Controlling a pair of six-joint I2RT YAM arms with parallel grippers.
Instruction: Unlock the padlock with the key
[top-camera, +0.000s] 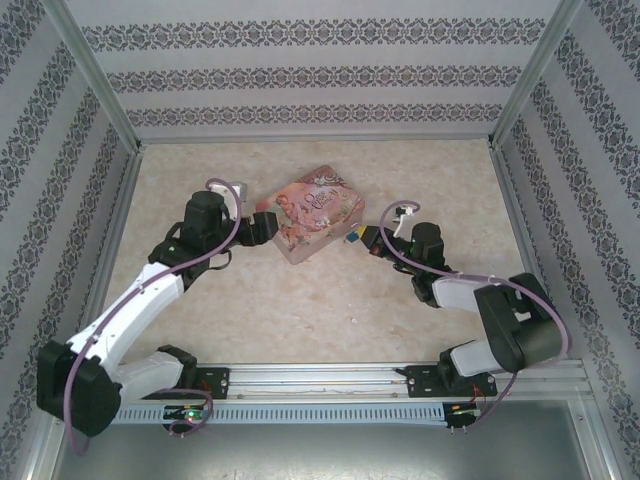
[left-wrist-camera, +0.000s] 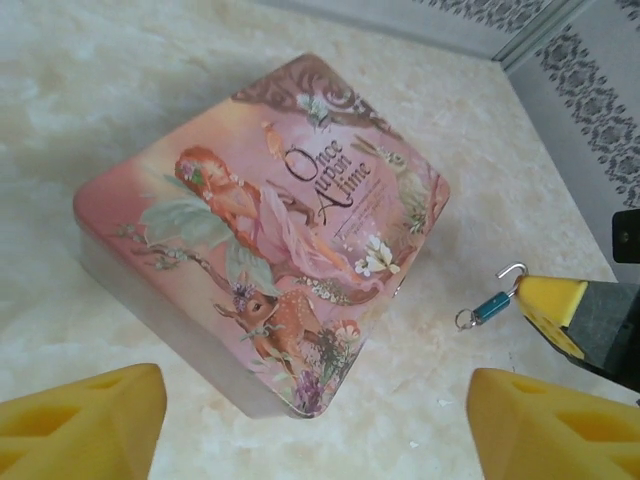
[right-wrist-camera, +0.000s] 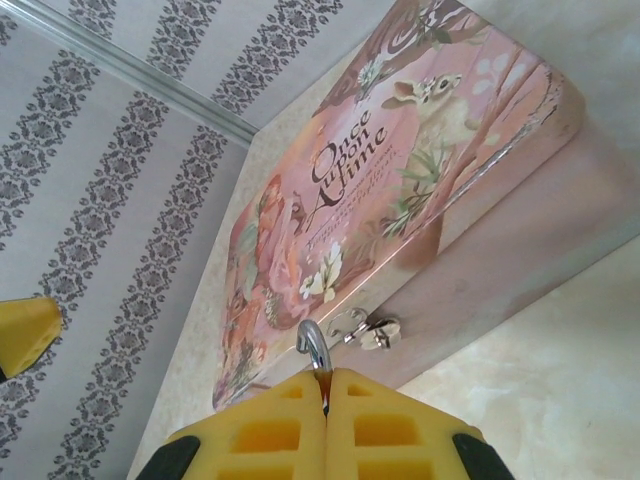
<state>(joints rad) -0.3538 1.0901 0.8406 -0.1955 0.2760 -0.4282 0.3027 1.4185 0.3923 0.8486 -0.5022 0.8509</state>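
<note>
L claw (left-wrist-camera: 315, 425) was spread wide, nothing btwn its pads, at approx. 9 o'clock of the pink tin (left-wrist-camera: 260, 220) on the tabletop (left-wrist-camera: 90, 90). R claw (right-wrist-camera: 325, 378) was pressed together, pinching the padlock (left-wrist-camera: 490, 306) near the tin's 4 o'clock side. Its silver shackle poked past the pads, just beside the tin's latch (right-wrist-camera: 368, 330).

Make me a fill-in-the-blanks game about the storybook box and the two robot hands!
The right gripper is shut on the tiny blue ____. The left gripper has its jaws ____. The tin says "Once Upon a ____". The tin's lid is mostly ____.
Missing words: padlock, open, Time, pink.
</note>
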